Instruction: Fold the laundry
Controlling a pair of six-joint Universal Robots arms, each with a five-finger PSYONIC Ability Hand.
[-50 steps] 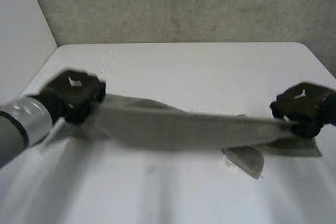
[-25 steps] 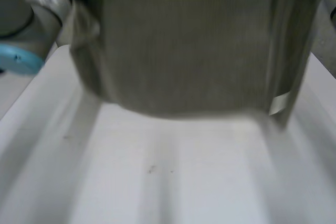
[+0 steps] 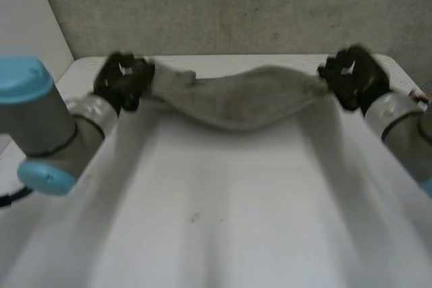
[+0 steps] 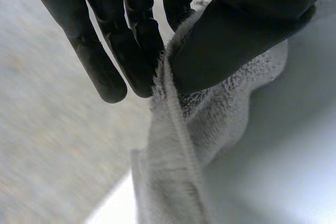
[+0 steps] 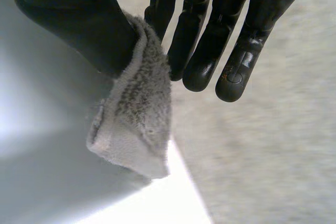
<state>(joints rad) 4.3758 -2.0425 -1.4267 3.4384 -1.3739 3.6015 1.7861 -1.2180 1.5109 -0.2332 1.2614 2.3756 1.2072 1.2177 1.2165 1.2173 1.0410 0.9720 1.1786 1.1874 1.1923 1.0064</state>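
Note:
A grey towel hangs stretched between my two hands over the far part of the white table, sagging in its middle. My left hand holds the towel's left end; in the left wrist view the thumb pinches the towel's hem against the fingers. My right hand holds the right end; in the right wrist view the thumb presses a towel corner against the fingers.
A grey concrete wall stands beyond the table's far edge. The table's left edge runs near my left arm. My right arm comes in along the table's right side.
Both hands swung the towel up in front of the camera, then out to the far side of the table. The towel now hangs stretched between them near the far edge.

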